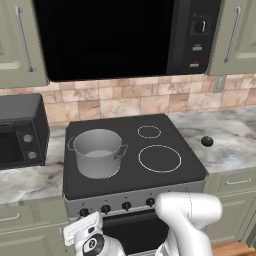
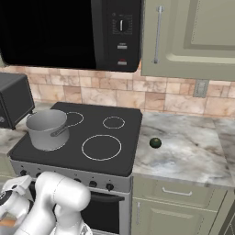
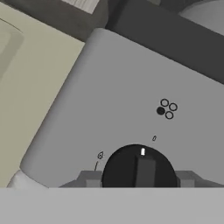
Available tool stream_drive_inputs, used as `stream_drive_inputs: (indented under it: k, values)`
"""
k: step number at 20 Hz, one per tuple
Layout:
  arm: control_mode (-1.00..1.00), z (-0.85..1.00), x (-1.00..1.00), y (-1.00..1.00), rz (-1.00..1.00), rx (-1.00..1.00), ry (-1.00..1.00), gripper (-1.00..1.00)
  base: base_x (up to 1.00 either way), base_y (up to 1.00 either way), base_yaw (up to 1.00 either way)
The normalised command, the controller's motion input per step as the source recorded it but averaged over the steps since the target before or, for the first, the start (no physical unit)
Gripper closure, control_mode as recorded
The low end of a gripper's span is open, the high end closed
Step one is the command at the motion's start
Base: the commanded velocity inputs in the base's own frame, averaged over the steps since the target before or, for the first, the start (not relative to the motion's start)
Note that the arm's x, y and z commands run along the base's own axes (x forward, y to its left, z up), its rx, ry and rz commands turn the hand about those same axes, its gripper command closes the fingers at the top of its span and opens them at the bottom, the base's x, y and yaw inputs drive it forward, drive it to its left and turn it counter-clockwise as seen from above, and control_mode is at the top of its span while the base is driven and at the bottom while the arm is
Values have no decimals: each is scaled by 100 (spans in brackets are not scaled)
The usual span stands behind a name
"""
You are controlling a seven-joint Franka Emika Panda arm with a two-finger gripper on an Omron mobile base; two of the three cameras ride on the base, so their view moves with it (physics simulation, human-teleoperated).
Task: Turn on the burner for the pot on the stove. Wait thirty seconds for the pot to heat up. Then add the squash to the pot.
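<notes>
At the far left of the left base view, a small black toaster oven (image 1: pixel 20 131) is seen on the marble counter (image 1: pixel 30 177), at about nine o'clock from the stove (image 1: pixel 131 150). The pot (image 1: pixel 98 151) stands upright on the left front part of the black glass top, covering its burner; its inside is seen as bare grey steel, with nothing in it. At three o'clock from the pot a large white ring (image 1: pixel 159 158) is marked on the glass, and a small white ring (image 1: pixel 149 132) lies at about two o'clock from the pot. Further right, the squash (image 1: pixel 207 141) rests on the counter just beside the stove's right edge, well apart from the pot. A black microwave (image 1: pixel 125 35) is mounted above the stove.

Below the pot, the gripper (image 1: pixel 86 231) is held at the left end of the silver front panel. In the hand view, a black knob (image 3: pixel 139 168) is seen between the two fingertips (image 3: pixel 90 178), which stand spread to either side of it; whether the knob is touched by them cannot be told. A four-circle burner diagram (image 3: pixel 166 109) is printed at one o'clock from the knob.
</notes>
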Motion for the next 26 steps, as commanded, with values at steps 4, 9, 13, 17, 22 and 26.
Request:
stream_drive_inputs:
  k: [4, 9, 13, 17, 22, 26]
  values:
    - [-100, 0, 42, -1, 36, -33, 32, 100, 0, 0, 0]
    - [-100, 0, 42, 0, 35, -32, 38, 100, 0, 0, 0]
    - [-100, 0, 41, 0, 36, -31, 38, 100, 0, 0, 0]
    - [-100, 0, 35, 0, 37, -30, 30, 100, 0, 0, 0]
    - [-100, 0, 20, -1, 40, -29, 21, 100, 0, 0, 0]
    - [-100, 0, -2, -3, 39, -26, 12, 100, 0, 0, 0]
